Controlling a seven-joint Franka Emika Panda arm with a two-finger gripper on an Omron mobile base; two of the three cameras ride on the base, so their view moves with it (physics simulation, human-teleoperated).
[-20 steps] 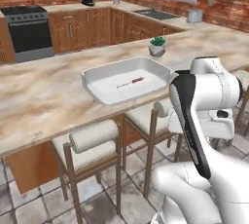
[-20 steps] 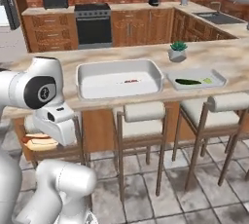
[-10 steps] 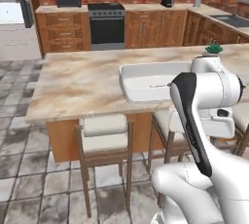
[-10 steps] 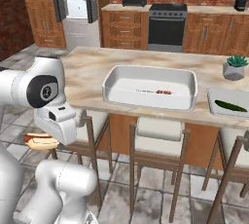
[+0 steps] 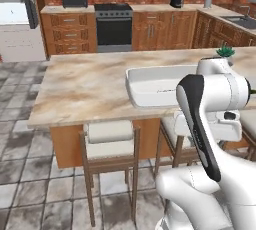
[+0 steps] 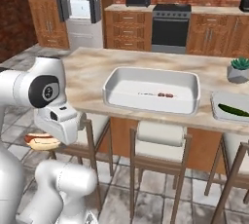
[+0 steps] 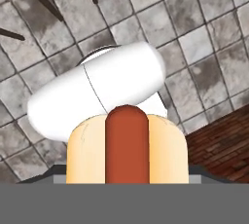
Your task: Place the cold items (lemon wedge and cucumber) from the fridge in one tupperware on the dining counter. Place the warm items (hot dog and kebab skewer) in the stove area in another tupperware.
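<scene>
My gripper (image 6: pixel 47 133) hangs low at the left, in front of the dining counter (image 6: pixel 85 69), shut on the hot dog (image 6: pixel 42 141). In the hand view the hot dog (image 7: pixel 126 146), a reddish sausage in a pale bun, hides the fingertips. A wide white tupperware (image 6: pixel 115 81) sits on the counter with the kebab skewer (image 6: pixel 159 94) lying in it. Another tupperware (image 6: pixel 218 113) at the right edge holds the dark green cucumber (image 6: pixel 234 110). The first tupperware (image 5: pixel 150 81) also shows behind my arm in the left base view. The fridge (image 6: pixel 80 4) stands open at the back left.
The black stove (image 6: pixel 170 27) sits between wooden cabinets on the far wall. A potted plant (image 6: pixel 239 70) stands on the counter at the right. Stools (image 6: pixel 158 142) line the counter's near side, one (image 5: pixel 107 139) at left. Grey tiled floor (image 5: pixel 35 184) lies below.
The base has moved, so the whole scene has slid right in both base views and the fridge has come into sight. The hot dog stays in the gripper.
</scene>
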